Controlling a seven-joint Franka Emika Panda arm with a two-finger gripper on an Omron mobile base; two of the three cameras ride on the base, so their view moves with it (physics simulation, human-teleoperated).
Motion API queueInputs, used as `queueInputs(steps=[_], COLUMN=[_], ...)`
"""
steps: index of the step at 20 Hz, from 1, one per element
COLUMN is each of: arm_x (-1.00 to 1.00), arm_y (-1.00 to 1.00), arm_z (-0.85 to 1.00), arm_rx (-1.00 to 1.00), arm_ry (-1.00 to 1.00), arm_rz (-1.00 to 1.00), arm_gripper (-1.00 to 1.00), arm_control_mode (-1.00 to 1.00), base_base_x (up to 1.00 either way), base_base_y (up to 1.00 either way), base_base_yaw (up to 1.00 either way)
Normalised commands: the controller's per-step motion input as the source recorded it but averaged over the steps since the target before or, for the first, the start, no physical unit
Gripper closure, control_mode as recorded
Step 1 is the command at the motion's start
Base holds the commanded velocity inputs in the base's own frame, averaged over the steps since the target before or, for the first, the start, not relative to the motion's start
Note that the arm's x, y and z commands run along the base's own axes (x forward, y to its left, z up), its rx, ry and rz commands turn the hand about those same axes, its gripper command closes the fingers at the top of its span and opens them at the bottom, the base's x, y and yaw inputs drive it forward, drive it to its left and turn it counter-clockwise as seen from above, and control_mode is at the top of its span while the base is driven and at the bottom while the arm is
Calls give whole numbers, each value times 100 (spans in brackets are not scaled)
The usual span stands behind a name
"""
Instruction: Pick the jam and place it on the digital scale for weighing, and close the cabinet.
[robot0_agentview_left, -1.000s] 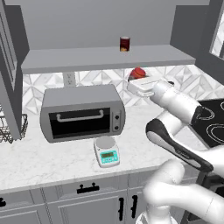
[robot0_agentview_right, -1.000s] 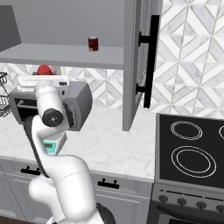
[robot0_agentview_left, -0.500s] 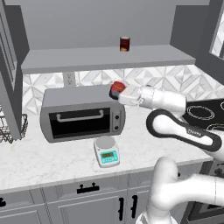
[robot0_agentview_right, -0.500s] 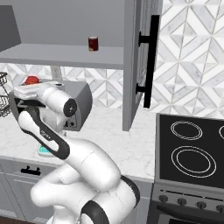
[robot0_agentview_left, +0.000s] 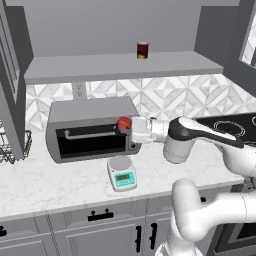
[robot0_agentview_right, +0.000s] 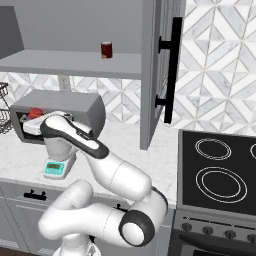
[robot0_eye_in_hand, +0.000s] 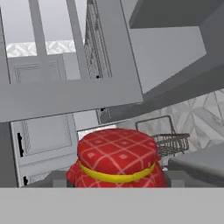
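The jam (robot0_agentview_left: 123, 122), a small jar with a red checked top, is held in my gripper (robot0_agentview_left: 126, 125), which is shut on it in front of the toaster oven's upper right. It hangs well above the digital scale (robot0_agentview_left: 121, 173), a white unit with a round grey platter and teal panel on the counter. From the right side the jam (robot0_agentview_right: 34, 113) sits above and left of the scale (robot0_agentview_right: 55, 168). The hand view has the jam (robot0_eye_in_hand: 117, 161) close up with a yellow band. The cabinet (robot0_agentview_left: 120, 65) stands open, its door (robot0_agentview_right: 151, 75) swung out toward me.
A dark red can (robot0_agentview_left: 142, 50) stands on the open cabinet shelf. The grey toaster oven (robot0_agentview_left: 90, 132) is right behind the scale. A wire basket (robot0_agentview_left: 12, 145) sits at the counter's left end and a black stove (robot0_agentview_right: 220, 170) lies to the right.
The arm has swung left and downward with the jam, from just under the shelf's right part to in front of the toaster oven, above the scale.
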Motion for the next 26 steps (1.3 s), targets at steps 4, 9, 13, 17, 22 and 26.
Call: queueInputs(steps=[4,9,13,17,22,26], arm_x=[3,19,13,46,30,3], arm_y=[-2,-25,-31,-33,-33,-51], arm_z=[-54,-25,-7,-4,0,0], arm_rx=[-4,-3,-4,-2,-1,0], arm_ry=[1,7,0,4,14,17], arm_rz=[12,7,5,1,3,11], arm_gripper=[100,100,100,100,100,100], arm_control_mode=[-100,-100,-100,-100,-100,-100], base_base_x=[0,0,0,0,0,0], base_base_y=[0,0,0,0,0,0], base_base_yaw=[0,0,0,0,0,0])
